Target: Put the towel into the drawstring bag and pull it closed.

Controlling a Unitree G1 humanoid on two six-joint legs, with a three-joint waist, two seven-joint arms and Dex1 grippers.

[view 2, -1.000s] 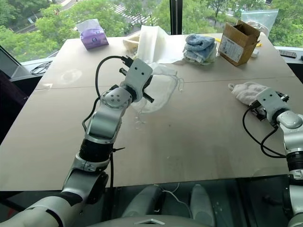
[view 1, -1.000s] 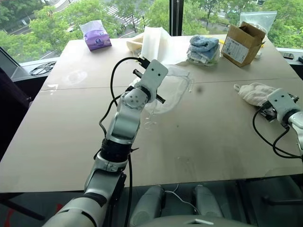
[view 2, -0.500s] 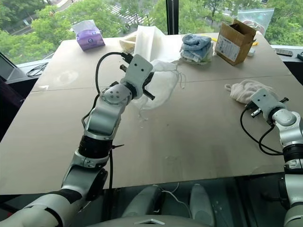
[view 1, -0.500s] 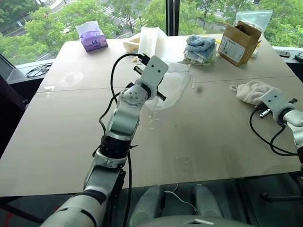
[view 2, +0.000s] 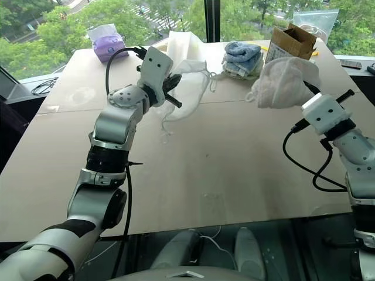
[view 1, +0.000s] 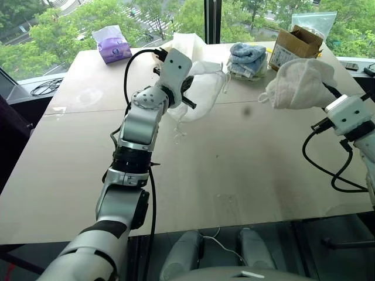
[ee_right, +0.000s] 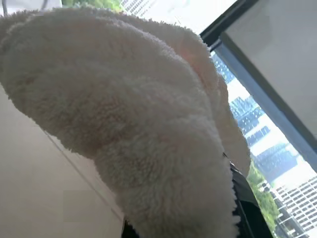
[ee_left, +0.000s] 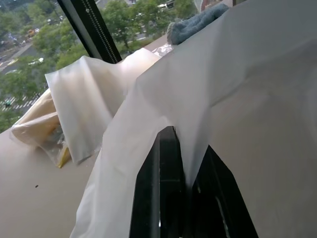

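Lifted off the table [view 1: 246,164] since a second ago, the towel [view 1: 299,82] hangs from the closed right jaws. Left jaws stay clamped on the drawstring bag [view 1: 202,93], raised over the far side. Stuffing and cinching remain.

Towel [view 1: 299,82] aloft, bag [view 1: 202,88] pinched.

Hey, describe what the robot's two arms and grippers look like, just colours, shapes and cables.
Both arms are built of rounded silver-grey segments with black joint bands. Each wrist ends in a boxy white housing: left gripper, right gripper. Black cables loop loosely alongside each forearm to the wrist. The left gripper's fingers are black, flat and tapered. A round silver joint cap with small dots sits below the left wrist.
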